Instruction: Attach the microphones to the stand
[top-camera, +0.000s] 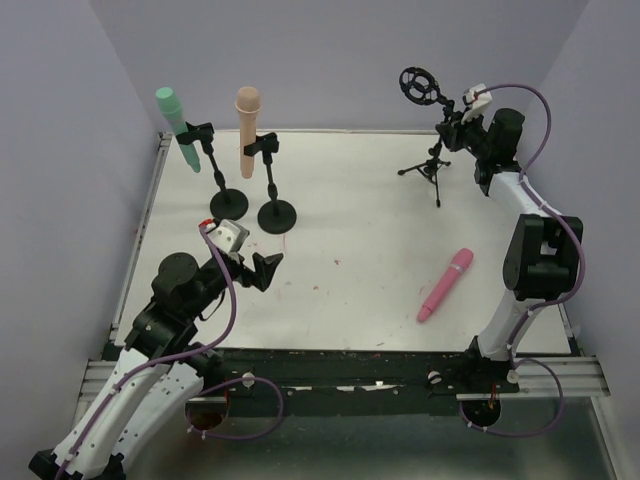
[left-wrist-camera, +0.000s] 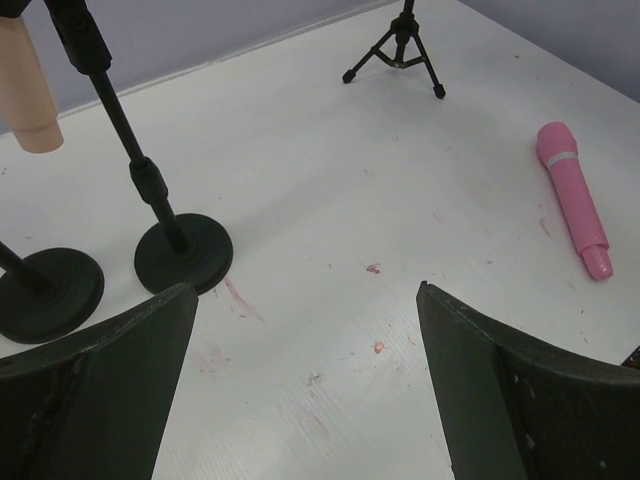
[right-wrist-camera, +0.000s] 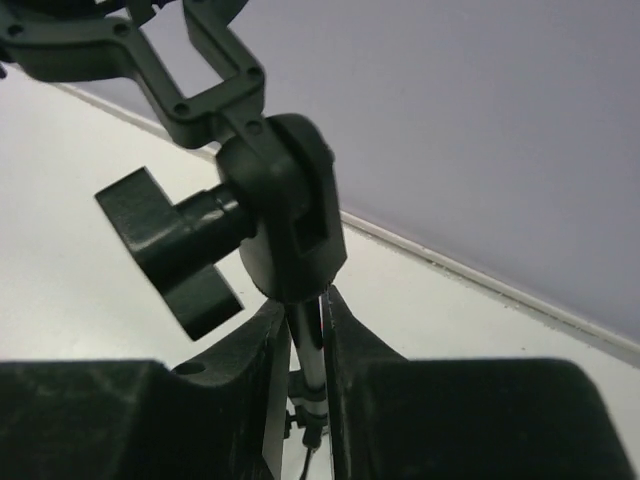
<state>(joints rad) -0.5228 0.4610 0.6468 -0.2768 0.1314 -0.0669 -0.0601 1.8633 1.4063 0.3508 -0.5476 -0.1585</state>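
- From above: the pink microphone (top-camera: 446, 285) is lying loose on the table (top-camera: 350, 220), while the mint green microphone (top-camera: 174, 125) and peach microphone (top-camera: 247, 130) are sitting in stands. The right gripper (top-camera: 452, 122) is reaching the light tripod stand (top-camera: 433, 165), which a sideways tug could topple.
- Left wrist: the left gripper (left-wrist-camera: 305, 290) is hanging wide and empty.
- Right wrist: the right gripper is pinching the tripod stand's thin pole (right-wrist-camera: 311, 350), which may twist or slip.

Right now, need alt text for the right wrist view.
The right tool pinches the thin metal stand pole between its two dark fingers, just below a black swivel joint with a side knob. An open-frame shock-mount cage runs off the top left, with the white table and lavender wall behind.
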